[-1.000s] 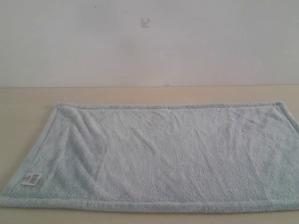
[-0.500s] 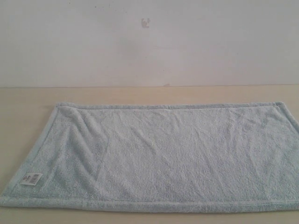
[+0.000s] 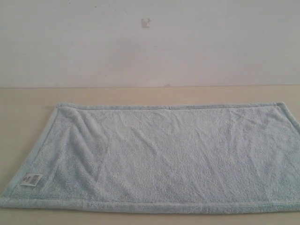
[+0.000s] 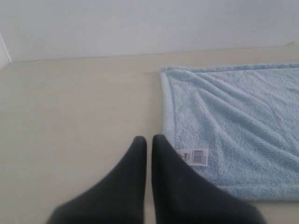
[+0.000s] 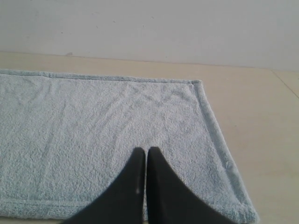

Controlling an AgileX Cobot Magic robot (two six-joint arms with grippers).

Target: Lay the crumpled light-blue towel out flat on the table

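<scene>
Towel (image 3: 164, 154) flat on tabletop (image 3: 28, 101). L fingers (image 4: 133, 182) & R fingers (image 5: 131, 186) closed, holding nothing. Should smooth left wrinkles gently.

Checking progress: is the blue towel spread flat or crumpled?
Spread. The towel lies open on the table, visible hems straight, only faint creases.

**Room around the towel**

We see a bare strip of table (image 3: 140, 95) between the far hem of the towel (image 3: 173, 157) and the wall (image 3: 150, 47), an upright barrier. Bare table also flanks both short hems. The towel lies low, with shallow wrinkles.
</scene>
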